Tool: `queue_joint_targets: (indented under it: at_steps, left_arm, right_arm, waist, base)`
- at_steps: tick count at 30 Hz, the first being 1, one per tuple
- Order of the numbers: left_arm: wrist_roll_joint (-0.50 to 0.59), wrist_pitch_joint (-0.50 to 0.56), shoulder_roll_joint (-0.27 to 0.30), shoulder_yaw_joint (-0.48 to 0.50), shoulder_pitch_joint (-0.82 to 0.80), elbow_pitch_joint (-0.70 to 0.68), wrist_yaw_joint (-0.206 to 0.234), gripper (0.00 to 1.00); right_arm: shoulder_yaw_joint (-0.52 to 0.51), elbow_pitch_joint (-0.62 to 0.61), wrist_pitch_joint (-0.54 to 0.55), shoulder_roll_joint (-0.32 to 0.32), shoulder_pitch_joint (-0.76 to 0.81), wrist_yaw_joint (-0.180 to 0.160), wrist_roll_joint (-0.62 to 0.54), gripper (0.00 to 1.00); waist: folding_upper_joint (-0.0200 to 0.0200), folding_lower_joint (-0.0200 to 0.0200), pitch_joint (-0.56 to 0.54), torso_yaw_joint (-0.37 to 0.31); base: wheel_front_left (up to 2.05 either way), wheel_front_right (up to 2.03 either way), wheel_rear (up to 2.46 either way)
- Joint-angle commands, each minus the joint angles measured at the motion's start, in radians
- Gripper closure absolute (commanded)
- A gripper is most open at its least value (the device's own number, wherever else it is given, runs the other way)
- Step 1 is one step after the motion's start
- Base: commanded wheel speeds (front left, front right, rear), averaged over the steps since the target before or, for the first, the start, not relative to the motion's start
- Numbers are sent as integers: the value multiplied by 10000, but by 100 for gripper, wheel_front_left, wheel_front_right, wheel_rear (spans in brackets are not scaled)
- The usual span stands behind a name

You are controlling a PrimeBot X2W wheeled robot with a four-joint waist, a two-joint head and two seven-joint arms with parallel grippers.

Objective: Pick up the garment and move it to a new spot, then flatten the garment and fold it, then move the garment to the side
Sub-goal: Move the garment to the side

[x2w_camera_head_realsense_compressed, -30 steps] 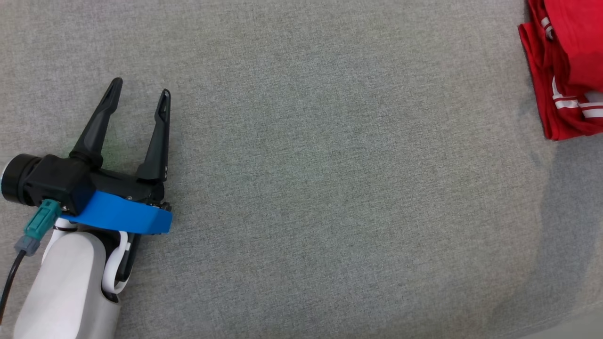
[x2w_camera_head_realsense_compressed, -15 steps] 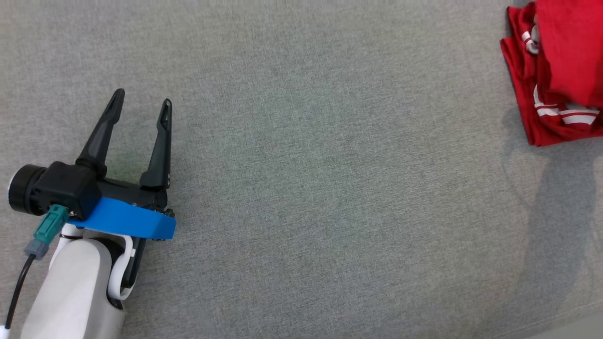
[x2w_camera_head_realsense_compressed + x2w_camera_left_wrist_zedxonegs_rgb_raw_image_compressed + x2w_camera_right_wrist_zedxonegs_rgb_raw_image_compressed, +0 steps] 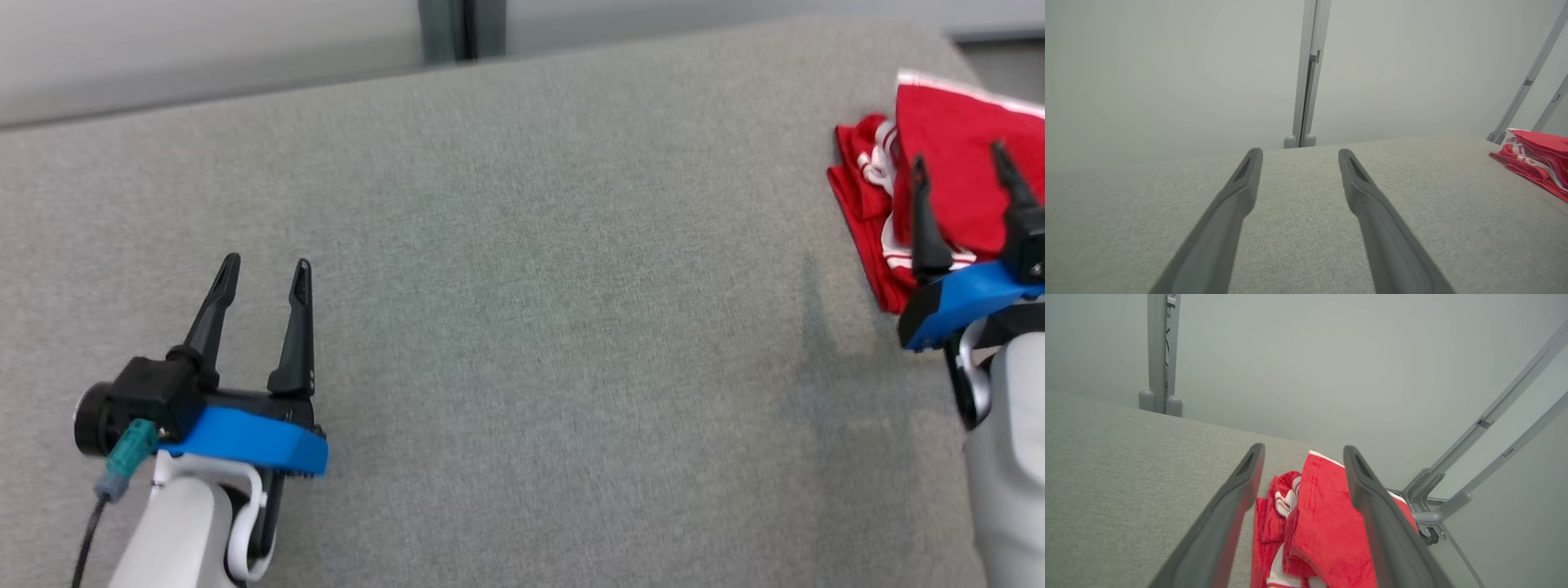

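The garment (image 3: 939, 155) is red with white stripes and lies folded in a small pile near the far right edge of the grey table (image 3: 531, 286). My right gripper (image 3: 959, 159) stands open just above and in front of it, holding nothing. The right wrist view shows the garment (image 3: 1310, 514) lying between and beyond the spread fingers (image 3: 1372, 506). My left gripper (image 3: 265, 265) is open over bare cloth at the left, far from the pile. From the left wrist view the garment (image 3: 1539, 159) sits at the far right edge.
A grey fabric surface covers the table. A pale wall and a vertical grey post (image 3: 445, 28) rise behind its far edge. Slanted grey metal struts (image 3: 1494, 424) stand past the table's right end, close to the garment.
The head camera has tilted up, bringing the table's far edge and wall into view. My right gripper has come into view, open by the garment. The left arm has risen a little.
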Motion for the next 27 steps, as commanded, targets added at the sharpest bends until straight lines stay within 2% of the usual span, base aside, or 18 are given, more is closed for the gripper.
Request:
queue_joint_targets:
  at_steps: [1,6,14,20,27]
  left_arm:
    - [-81,-124,-96,56,272,200,84,0]
    - [-328,-272,-360,238,787,583,104,0]
    - [-331,-341,-675,366,1359,794,29,0]
    - [-218,-342,-882,634,1828,842,-5,0]
    - [-74,-342,-1023,804,2182,943,-88,0]
  right_arm:
    - [276,-481,-42,186,748,-6,646,0]
    - [556,-2018,31,622,2495,-5,1930,0]
    - [93,-4389,492,1305,4946,-5,2761,0]
    - [108,-5269,978,1569,6006,-5,2931,0]
    - [359,-5549,1389,1615,6350,-5,2906,0]
  waist:
    - [0,2,-496,-26]
    - [0,2,-1255,353]
    - [0,2,-2081,1079]
    - [0,2,-2625,1491]
    - [0,2,-2930,1932]
  base:
    - [0,0,0]
    - [0,0,0]
    - [0,0,0]
    - [0,0,0]
    - [0,0,0]
